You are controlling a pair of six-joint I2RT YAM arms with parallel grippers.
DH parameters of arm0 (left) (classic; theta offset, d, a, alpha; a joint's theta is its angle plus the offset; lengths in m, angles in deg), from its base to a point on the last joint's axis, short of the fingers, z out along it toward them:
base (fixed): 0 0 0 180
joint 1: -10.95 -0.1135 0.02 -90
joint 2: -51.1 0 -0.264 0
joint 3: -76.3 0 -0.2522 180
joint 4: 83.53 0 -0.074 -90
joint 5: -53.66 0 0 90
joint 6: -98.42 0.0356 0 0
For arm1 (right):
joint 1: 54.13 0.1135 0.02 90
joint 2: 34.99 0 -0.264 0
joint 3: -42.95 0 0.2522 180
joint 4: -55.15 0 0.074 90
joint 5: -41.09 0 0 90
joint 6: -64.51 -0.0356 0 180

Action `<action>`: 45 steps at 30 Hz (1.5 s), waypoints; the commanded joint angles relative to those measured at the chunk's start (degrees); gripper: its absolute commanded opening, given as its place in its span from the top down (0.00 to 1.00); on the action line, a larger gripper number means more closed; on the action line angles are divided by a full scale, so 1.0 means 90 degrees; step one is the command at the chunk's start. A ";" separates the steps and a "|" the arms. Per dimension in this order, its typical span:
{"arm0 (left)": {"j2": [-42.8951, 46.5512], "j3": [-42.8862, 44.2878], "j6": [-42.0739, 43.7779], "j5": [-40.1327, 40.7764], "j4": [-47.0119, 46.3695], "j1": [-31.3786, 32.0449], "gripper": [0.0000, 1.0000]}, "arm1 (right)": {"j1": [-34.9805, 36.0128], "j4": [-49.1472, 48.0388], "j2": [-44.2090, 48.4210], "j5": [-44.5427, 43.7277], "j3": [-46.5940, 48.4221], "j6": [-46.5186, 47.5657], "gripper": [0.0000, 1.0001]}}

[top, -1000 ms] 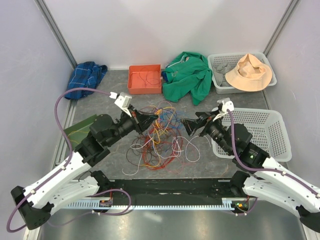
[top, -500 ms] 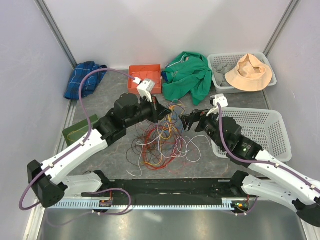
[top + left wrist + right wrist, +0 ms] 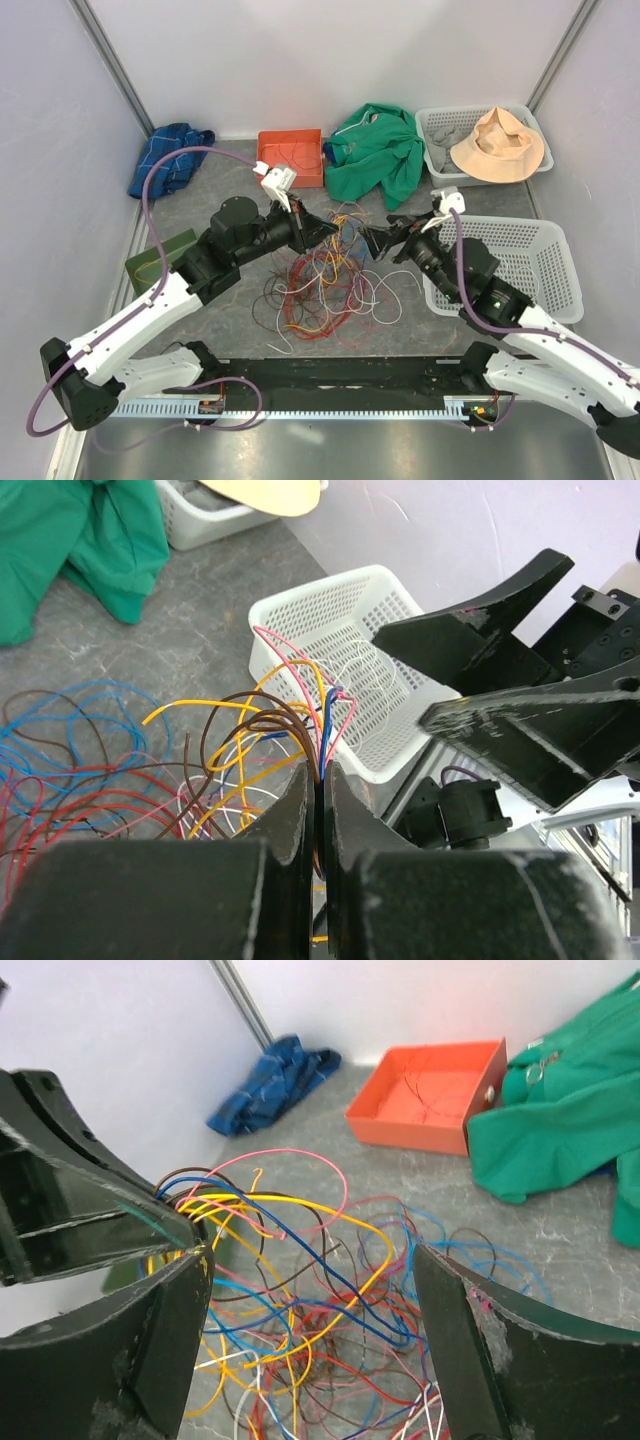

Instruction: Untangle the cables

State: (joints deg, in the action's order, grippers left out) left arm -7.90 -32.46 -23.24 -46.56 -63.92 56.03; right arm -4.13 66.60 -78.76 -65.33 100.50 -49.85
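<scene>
Left gripper [image 3: 328,226] pinching cables [image 3: 322,285], right gripper [image 3: 372,240] spread.
Top view: tangle lies mid-table, left gripper at the pile's 12 o'clock edge, right gripper at its 2 o'clock, tips near each other but apart. Left wrist view: fingers [image 3: 298,805] pressed together on brown, blue, pink and yellow strands, white basket [image 3: 330,630] at 12 o'clock behind them. Right wrist view: fingers [image 3: 170,1330] wide apart, holding nothing, cable loops lying between and below them.

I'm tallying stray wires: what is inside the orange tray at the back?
A few thin red cables lie loose in the orange tray. In the right wrist view, its near wall hides a strip of its floor.
</scene>
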 commanded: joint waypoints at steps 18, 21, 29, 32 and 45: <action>0.0521 -0.0693 0.0149 -0.0466 -0.0425 -0.0009 0.98 | 0.0001 0.0217 -0.0811 0.0585 0.0418 0.0226 0.40; 0.0550 -0.0654 0.0187 -0.0447 -0.0308 -0.0009 0.98 | 0.0001 0.0246 -0.0372 0.0974 0.0145 0.0207 0.29; 0.0482 -0.0663 0.0149 -0.0525 -0.0278 -0.0009 0.98 | 0.0011 0.0608 -0.0068 0.1170 -0.0032 0.0275 0.07; 0.0511 -0.0702 0.0100 -0.0642 -0.0327 -0.0009 0.98 | 0.0001 0.0588 -0.0370 0.0733 0.0076 0.0324 0.09; 0.0930 -0.0985 0.0119 -0.0721 -0.0269 -0.0009 0.98 | -0.0018 0.0054 -0.1554 -0.0225 0.0486 0.0373 0.69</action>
State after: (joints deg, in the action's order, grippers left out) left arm -1.76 -40.07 -23.41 -52.96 -65.56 56.03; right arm -4.09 71.48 -94.06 -61.73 101.90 -46.38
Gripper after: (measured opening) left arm 0.046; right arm 0.456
